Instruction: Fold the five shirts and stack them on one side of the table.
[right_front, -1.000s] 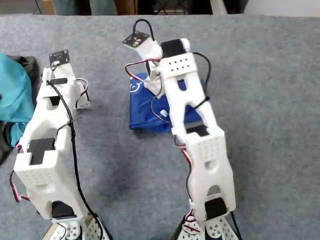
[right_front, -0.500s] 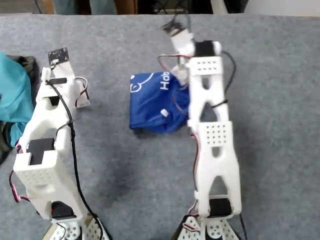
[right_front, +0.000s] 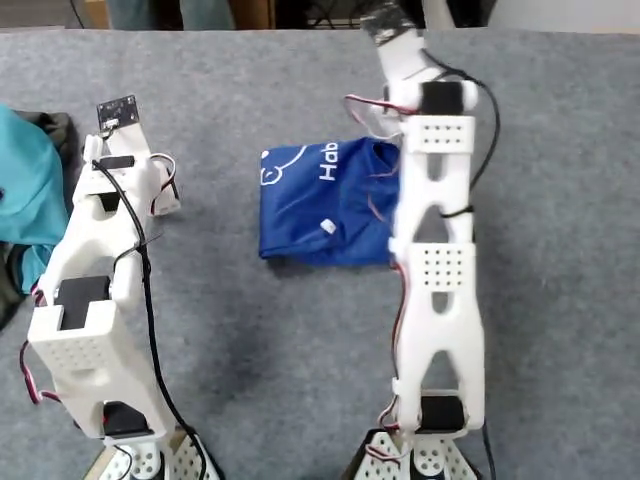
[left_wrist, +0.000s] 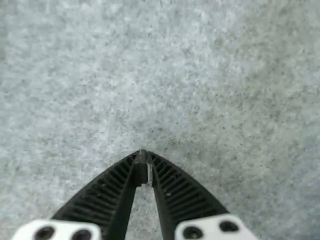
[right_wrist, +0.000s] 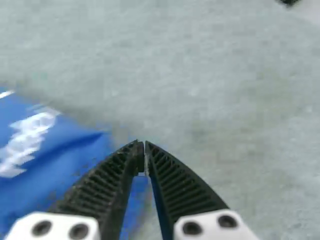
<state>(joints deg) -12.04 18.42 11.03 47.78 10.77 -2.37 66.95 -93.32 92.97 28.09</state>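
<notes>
- The right arm (right_front: 435, 280) stretches nearly straight across the bench (right_front: 560, 150), with its wrist at the far edge.
- The right tool (right_wrist: 144, 150) has its jaws pressed together with nothing between them.
- The folded blue shirt (right_front: 320, 205) lies just left of that tool, its edge under the tips.
- The left arm (right_front: 95, 260) reaches less far.
- The left tool (left_wrist: 142, 157) is closed and empty over bare grey bench.
- A teal shirt (right_front: 25, 190) is heaped well to the left tool's left, on a dark garment (right_front: 52, 124).

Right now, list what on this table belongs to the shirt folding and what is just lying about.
For the job: blue shirt, folded; teal shirt at the edge; dark garment beside it, probably a shirt.
Not for the job: grey table cover; brown furniture beyond it.
</notes>
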